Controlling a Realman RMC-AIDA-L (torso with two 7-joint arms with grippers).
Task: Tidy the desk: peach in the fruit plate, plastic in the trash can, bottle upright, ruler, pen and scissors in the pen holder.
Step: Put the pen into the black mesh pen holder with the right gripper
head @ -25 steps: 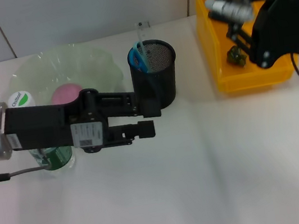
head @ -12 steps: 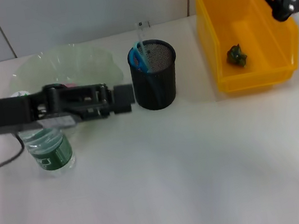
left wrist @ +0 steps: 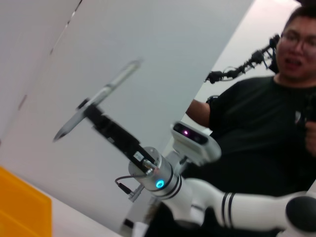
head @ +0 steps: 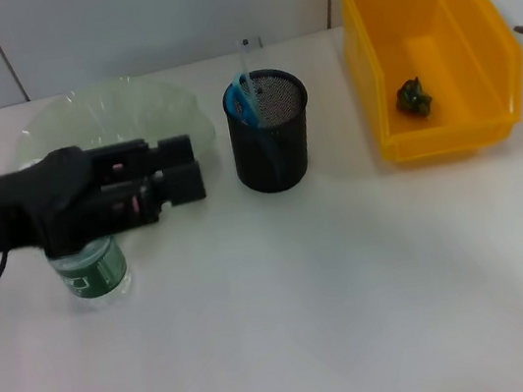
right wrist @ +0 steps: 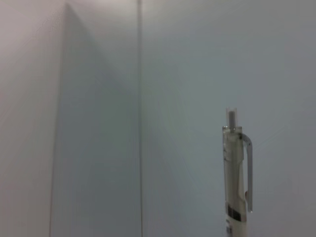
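Right hand clamped on pen, pen holder — scissors, ruler inside.

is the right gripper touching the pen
Touching. In the left wrist view the right gripper clamps the pen across its middle, both ends sticking out. The right wrist view shows the pen's clip end too.

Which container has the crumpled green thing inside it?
The yellow bin, at the table's far right. The crumpled green piece lies on its floor. The black mesh pen holder holds scissors and a ruler instead.
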